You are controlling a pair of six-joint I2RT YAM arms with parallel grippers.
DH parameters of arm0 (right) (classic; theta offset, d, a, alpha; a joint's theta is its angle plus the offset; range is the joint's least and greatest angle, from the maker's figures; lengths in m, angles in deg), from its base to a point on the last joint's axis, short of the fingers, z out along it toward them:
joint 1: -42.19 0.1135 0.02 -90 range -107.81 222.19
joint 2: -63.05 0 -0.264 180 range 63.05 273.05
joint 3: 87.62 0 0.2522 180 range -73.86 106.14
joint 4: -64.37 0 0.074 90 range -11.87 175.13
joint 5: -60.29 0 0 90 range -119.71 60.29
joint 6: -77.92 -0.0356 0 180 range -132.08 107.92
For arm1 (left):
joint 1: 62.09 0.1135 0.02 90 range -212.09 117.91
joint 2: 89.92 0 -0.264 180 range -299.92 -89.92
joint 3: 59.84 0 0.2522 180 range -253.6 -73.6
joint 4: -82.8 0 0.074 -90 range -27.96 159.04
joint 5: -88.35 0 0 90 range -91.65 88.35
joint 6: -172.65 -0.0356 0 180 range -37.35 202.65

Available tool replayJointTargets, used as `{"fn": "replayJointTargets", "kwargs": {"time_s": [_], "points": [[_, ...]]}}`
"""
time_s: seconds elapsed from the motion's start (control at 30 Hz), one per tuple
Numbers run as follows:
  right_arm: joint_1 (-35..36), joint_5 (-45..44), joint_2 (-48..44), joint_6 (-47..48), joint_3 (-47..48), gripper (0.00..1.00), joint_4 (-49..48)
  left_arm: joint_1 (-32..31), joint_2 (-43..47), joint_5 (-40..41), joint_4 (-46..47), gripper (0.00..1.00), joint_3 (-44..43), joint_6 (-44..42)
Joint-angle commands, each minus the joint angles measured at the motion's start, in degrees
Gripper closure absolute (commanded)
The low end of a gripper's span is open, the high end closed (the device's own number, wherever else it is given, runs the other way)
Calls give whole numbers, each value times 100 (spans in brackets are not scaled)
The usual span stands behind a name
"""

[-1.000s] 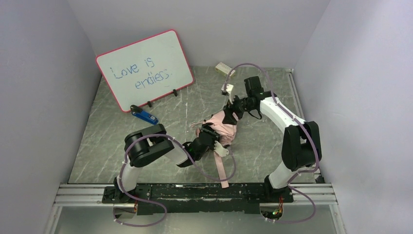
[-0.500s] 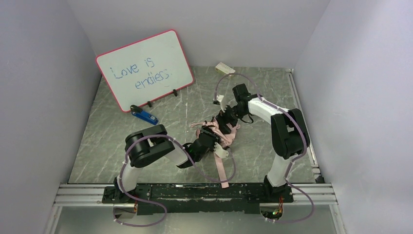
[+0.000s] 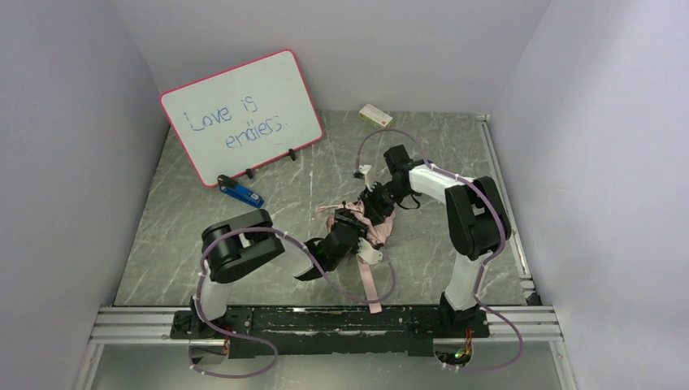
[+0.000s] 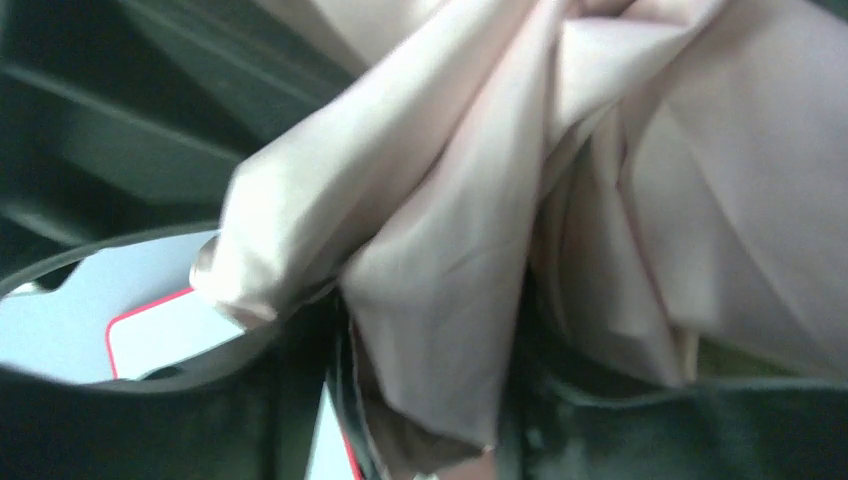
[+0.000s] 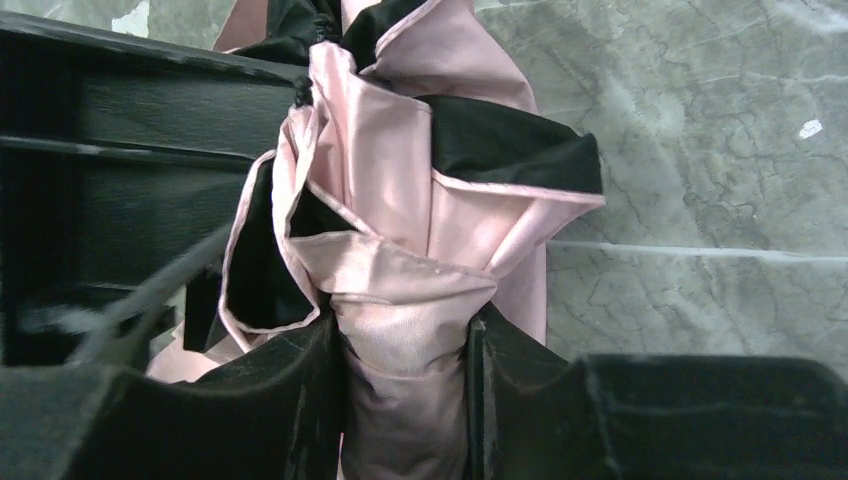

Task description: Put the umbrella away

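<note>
The umbrella [image 3: 382,226] lies crumpled mid-table, its pale pink and black canopy bunched between both grippers. Its pink strap [image 3: 370,284] trails toward the near edge. My left gripper [image 3: 349,229] is opening around canopy fabric; pink folds [image 4: 440,300] fill the left wrist view around the gripper [image 4: 430,410]. My right gripper [image 3: 375,201] comes from the far side, and in its wrist view the gripper [image 5: 405,390] is shut on a gathered bunch of pink fabric [image 5: 400,250]. Shaft and ribs are hidden.
A pink-framed whiteboard [image 3: 242,114] leans at the back left, and it also shows in the left wrist view [image 4: 160,335]. A blue stapler [image 3: 240,193] lies in front of it. A small pale box [image 3: 374,114] sits at the back wall. Purple walls enclose the table.
My right arm has moved down and a little nearer, then closed its gripper on the canopy. The canopy is more bunched. The left arm has barely moved.
</note>
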Motion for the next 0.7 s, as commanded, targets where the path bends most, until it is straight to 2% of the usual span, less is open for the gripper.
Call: {"fn": "replayJointTargets", "kwargs": {"time_s": [0.0, 0.1, 0.2, 0.37, 0.53, 0.67], "points": [[212, -1140, 373, -127, -419, 81, -465, -244, 630, -79, -261, 34, 118, 343], [203, -1375, 306, -174, -470, 86, -647, -314, 1151, -112, -621, 18, 224, 649], [206, -1576, 163, -209, -640, 85, -950, -377, 1866, -305, -1136, 4, 358, 1098], [207, -1626, -56, -44, -862, 86, -1231, -547, 3122, -597, -2338, 3, 637, 1967], [324, -1724, -282, 251, -1089, 86, -1519, -565, 4722, -862, -3398, 4, 909, 3312], [672, -2149, -642, 613, -1445, 87, -2015, -429, 5613, -465, -3906, 6, 1051, 4367]]}}
